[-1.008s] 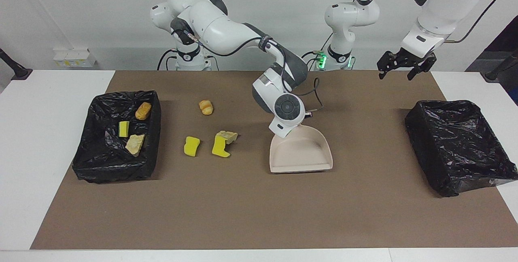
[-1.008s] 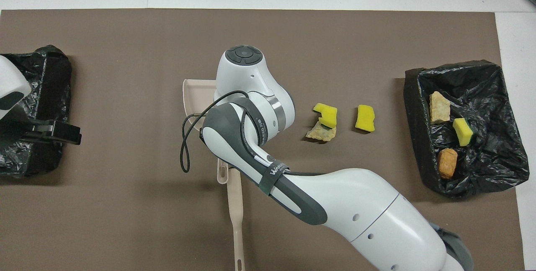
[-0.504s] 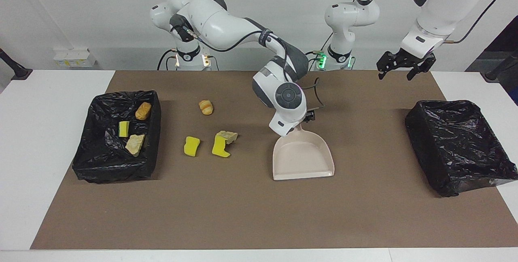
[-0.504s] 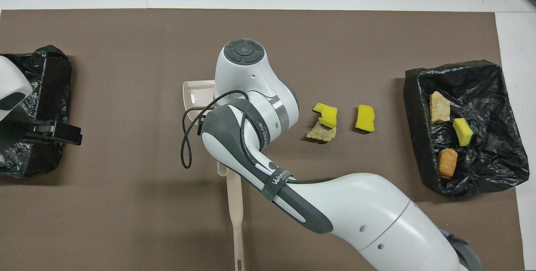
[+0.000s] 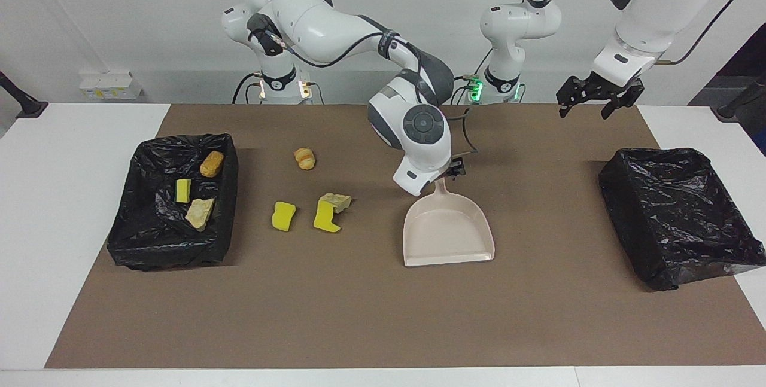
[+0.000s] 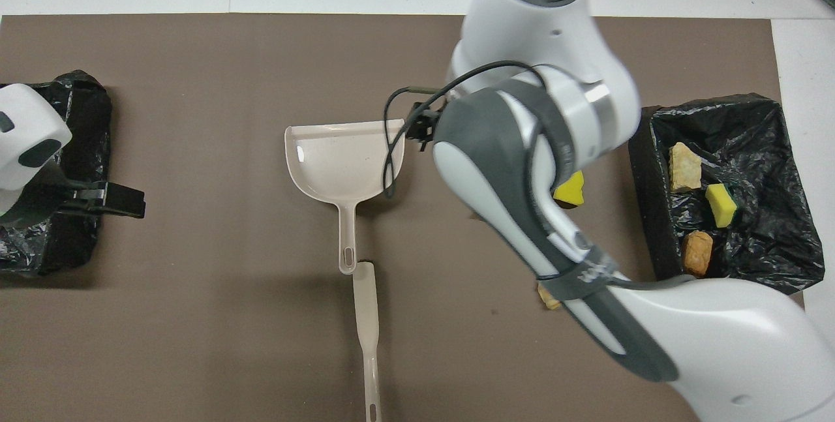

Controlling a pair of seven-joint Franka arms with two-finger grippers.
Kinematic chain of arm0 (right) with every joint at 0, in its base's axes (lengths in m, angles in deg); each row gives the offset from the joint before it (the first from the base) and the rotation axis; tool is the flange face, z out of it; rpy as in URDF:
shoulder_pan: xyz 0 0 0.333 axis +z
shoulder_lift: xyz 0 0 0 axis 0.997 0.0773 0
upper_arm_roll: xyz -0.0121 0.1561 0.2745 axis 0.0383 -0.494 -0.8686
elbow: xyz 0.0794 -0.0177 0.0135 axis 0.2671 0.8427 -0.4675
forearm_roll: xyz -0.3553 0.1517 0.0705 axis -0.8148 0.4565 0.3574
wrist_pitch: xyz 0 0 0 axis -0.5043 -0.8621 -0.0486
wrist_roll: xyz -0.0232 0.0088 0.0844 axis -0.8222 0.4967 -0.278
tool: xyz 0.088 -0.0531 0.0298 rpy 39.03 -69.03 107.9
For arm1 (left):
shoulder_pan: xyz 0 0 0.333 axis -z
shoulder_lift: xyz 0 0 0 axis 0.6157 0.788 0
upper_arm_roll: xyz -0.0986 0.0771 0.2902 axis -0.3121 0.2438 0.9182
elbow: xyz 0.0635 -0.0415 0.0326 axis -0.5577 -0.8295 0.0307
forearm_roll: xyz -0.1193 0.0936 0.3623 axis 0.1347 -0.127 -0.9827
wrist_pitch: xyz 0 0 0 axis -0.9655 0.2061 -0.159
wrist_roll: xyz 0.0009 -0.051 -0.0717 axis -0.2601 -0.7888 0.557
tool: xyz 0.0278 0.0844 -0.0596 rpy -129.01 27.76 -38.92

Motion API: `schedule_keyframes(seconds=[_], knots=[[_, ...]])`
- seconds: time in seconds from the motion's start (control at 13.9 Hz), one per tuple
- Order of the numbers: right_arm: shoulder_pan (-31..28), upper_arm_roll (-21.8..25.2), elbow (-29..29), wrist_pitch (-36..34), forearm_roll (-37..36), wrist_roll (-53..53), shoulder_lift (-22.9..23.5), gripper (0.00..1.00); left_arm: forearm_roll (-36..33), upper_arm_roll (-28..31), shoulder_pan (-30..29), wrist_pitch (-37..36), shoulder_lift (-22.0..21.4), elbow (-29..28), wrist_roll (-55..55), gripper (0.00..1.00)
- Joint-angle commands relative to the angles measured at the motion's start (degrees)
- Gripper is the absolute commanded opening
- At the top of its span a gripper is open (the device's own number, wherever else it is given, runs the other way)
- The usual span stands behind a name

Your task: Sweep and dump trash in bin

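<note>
Beige plastic dustpan [image 5: 449, 234] lies flat on the brown mat [image 5: 359, 315] at mid table, its mouth away from my bases and its handle pointing toward them. Everything else is placed from this dustpan.

My right gripper [image 5: 456, 168] hovers high up near the dustpan's scoop and carries nothing. I cannot tell whether its fingers are apart or together. The overhead view shows the whole handle free, with nothing around it.

My left gripper [image 5: 585, 113] hangs in the air well off toward the left arm's end, fingers spread and empty. That arm is starting to move.

Toward the right arm's end from the dustpan, four scraps lie loose on the mat. The closest is a yellow sponge piece [image 5: 326, 219] touching a tan lump [image 5: 336, 201]. Just past them is a second yellow sponge [image 5: 283, 216]. A small croissant-like lump [image 5: 305, 158] sits nearer to my bases than those.

Farther toward that end stands a black-lined bin [image 5: 125, 243]. It holds three scraps: a brown lump [image 5: 211, 164], a yellow sponge [image 5: 183, 190] and a tan chunk [image 5: 200, 213].

A second black-lined bin [image 5: 676, 213] stands toward the left arm's end.

A slim beige stick [image 6: 368, 331] lies in line with the dustpan's handle, nearer to my bases, their ends almost meeting.
</note>
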State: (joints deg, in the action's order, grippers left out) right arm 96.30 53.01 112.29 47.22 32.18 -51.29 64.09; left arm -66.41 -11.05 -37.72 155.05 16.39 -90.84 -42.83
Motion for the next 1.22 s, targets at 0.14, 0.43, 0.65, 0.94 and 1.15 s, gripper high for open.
schedule_keyframes(seconds=[0.14, 0.43, 0.65, 0.94, 1.15], knots=[[-11.42, -0.82, 2.48, -6.3, -5.65, -0.25, -8.44, 1.0, 2.15, 0.62, 8.65, 8.58, -3.77, -11.61, 10.96, 1.0], [-19.07, -1.0, 11.76, -5.69, -5.76, 8.78, -18.36, 1.0, 4.6, 0.62, 12.98, 15.7, -5.91, -18.94, 12.13, 1.0], [-18.13, -1.09, 31.76, 4.9, -4.27, 7.32, -30.48, 1.0, 5.05, 0.71, 18.06, 22.99, -0.12, -18.76, 19.32, 1.0], [-12.6, -1.18, 45.62, 11.62, 2.67, 4.15, -40.0, 1.0, 4.96, 0.71, 24.05, 36.25, 9.55, -17.45, 25.4, 1.0], [-13.02, -1.09, 51.95, 15.04, 4.97, 5.11, -43.61, 1.0, 4.35, 0.79, 26.6, 38.92, 14.04, -16.3, 26.01, 1.0]])
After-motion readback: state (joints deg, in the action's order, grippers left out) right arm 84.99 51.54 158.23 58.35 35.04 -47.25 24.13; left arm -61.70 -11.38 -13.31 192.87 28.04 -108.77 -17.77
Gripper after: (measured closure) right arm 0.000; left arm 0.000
